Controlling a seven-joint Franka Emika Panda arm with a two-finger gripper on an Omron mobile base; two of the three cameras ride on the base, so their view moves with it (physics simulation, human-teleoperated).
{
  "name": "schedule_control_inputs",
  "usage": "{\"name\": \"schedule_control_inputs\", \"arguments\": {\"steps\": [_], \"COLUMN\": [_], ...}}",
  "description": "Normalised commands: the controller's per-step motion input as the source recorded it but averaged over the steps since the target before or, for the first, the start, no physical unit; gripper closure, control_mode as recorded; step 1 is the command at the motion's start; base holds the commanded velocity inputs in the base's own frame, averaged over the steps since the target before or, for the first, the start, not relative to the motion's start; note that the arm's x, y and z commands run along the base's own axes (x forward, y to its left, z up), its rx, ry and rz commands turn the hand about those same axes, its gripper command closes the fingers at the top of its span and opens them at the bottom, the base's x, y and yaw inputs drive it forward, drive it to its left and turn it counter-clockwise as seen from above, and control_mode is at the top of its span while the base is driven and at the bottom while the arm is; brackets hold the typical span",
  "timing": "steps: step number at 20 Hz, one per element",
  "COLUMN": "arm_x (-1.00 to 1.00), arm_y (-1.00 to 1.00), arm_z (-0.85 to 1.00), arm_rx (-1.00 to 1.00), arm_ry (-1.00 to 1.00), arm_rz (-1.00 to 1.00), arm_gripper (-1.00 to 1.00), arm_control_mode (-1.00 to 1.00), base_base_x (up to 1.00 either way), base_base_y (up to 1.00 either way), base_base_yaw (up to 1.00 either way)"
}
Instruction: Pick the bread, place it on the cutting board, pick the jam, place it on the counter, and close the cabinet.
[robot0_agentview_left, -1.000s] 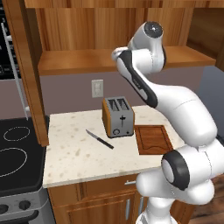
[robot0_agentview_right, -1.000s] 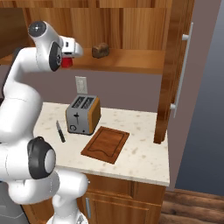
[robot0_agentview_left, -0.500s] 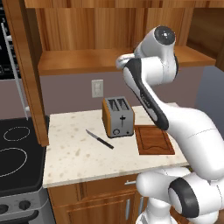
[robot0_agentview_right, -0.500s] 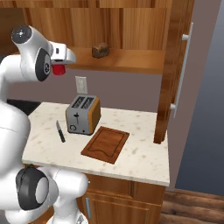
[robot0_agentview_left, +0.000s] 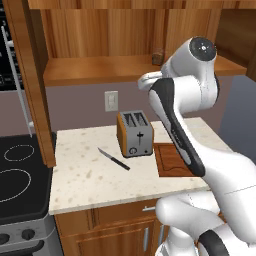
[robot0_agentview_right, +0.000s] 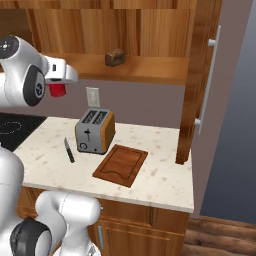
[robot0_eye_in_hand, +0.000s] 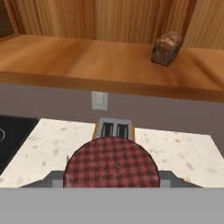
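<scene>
My gripper (robot0_agentview_right: 59, 85) is shut on the jam (robot0_agentview_right: 59, 90), a small red jar, and holds it in the air in front of the open cabinet, above the counter's left part. In the hand view the jam's checked red lid (robot0_eye_in_hand: 111, 164) sits between the grey fingers (robot0_eye_in_hand: 53, 179). The bread (robot0_agentview_right: 115, 57) (robot0_agentview_left: 158, 56) (robot0_eye_in_hand: 167, 48) lies on the cabinet shelf (robot0_agentview_left: 100, 67), to the right of the jar. The reddish cutting board (robot0_agentview_right: 121, 164) (robot0_agentview_left: 172, 161) lies bare on the speckled counter (robot0_agentview_right: 165, 172) (robot0_agentview_left: 90, 175), right of the toaster.
A toaster (robot0_agentview_left: 135, 133) (robot0_agentview_right: 95, 131) (robot0_eye_in_hand: 113, 128) stands mid-counter under the jar, with a knife (robot0_agentview_left: 114, 159) (robot0_agentview_right: 68, 150) to its left. The black stovetop (robot0_agentview_left: 20, 175) borders the counter on the left. Open cabinet doors (robot0_agentview_right: 200, 75) (robot0_agentview_left: 27, 75) hang at both sides.
The arm has drawn back from the shelf, bringing the jam out of the cabinet and a little lower. The bread stays on the shelf.
</scene>
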Motion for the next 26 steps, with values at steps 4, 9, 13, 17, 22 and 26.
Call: {"name": "schedule_control_inputs", "arguments": {"steps": [4, 9, 13, 17, 22, 26], "arm_x": [-0.59, -0.49, -0.47, -0.4, -0.42, -0.43], "arm_y": [0.08, 0.18, 0.21, 0.35, 0.33, 0.31], "arm_z": [-0.15, -0.13, -0.11, -0.07, -0.1, -0.1], "arm_rx": [-0.01, -0.03, -0.02, -0.03, -0.03, -0.01], "arm_ry": [0.04, 0.06, 0.07, 0.1, 0.1, 0.09], "arm_rz": [0.0, 0.0, 0.0, 0.0, 0.0, 0.0], "arm_gripper": [1.0, 1.0, 1.0, 1.0, 1.0, 1.0], "arm_control_mode": [-1.0, -1.0, -1.0, -1.0, -1.0, -1.0], "base_base_x": [0.0, 0.0, 0.0, 0.0, 0.0, 0.0], "base_base_y": [0.0, 0.0, 0.0, 0.0, 0.0, 0.0], "base_base_yaw": [0.0, 0.0, 0.0, 0.0, 0.0, 0.0]}}
